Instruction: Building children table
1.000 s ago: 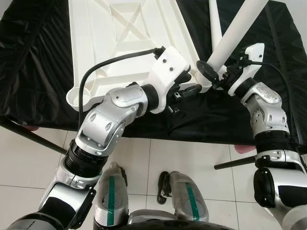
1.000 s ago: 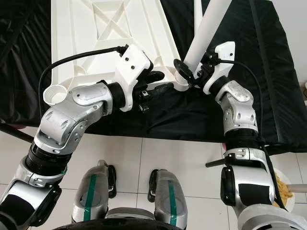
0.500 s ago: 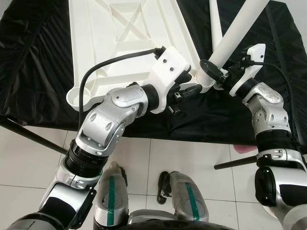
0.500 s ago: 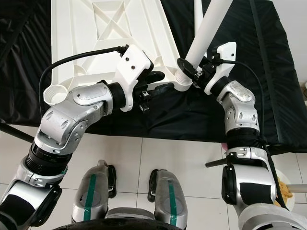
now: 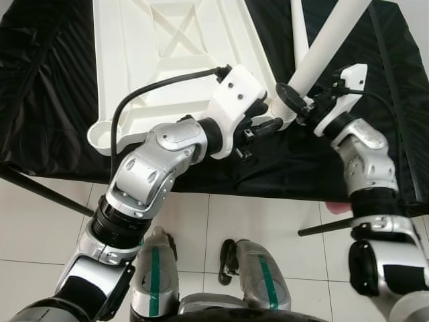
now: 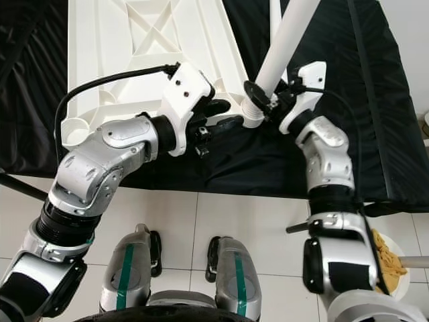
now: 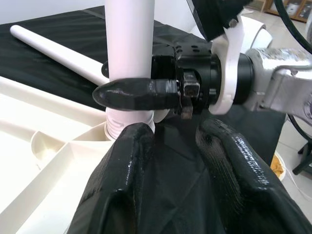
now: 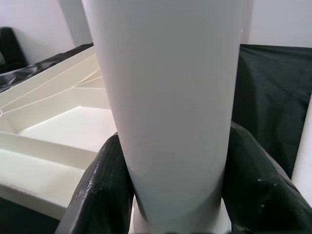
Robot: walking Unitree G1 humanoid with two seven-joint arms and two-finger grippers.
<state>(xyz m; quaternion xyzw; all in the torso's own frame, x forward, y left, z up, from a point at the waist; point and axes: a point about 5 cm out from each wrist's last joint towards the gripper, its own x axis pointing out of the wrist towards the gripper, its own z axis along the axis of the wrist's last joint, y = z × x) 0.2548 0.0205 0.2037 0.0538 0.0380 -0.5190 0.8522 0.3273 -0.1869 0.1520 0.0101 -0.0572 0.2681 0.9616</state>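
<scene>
step: seat table leg (image 5: 327,45) in tabletop (image 5: 167,60) corner socket (image 5: 285,115) | right claw (image 5: 303,107) clamped on leg, centre right | left claw (image 5: 263,122) parted, beside socket | tip: keep leg square, twist down

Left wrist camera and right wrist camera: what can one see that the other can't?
The left wrist view shows the left gripper's own fingers spread open at the table corner, the right gripper clamping the white leg, the leg's ribbed end at the corner socket, and a spare leg lying on the black cloth.

The right wrist view shows the right gripper's fingers hugging the leg up close.

Both show the white leg, the upturned white tabletop and the black cloth.
</scene>
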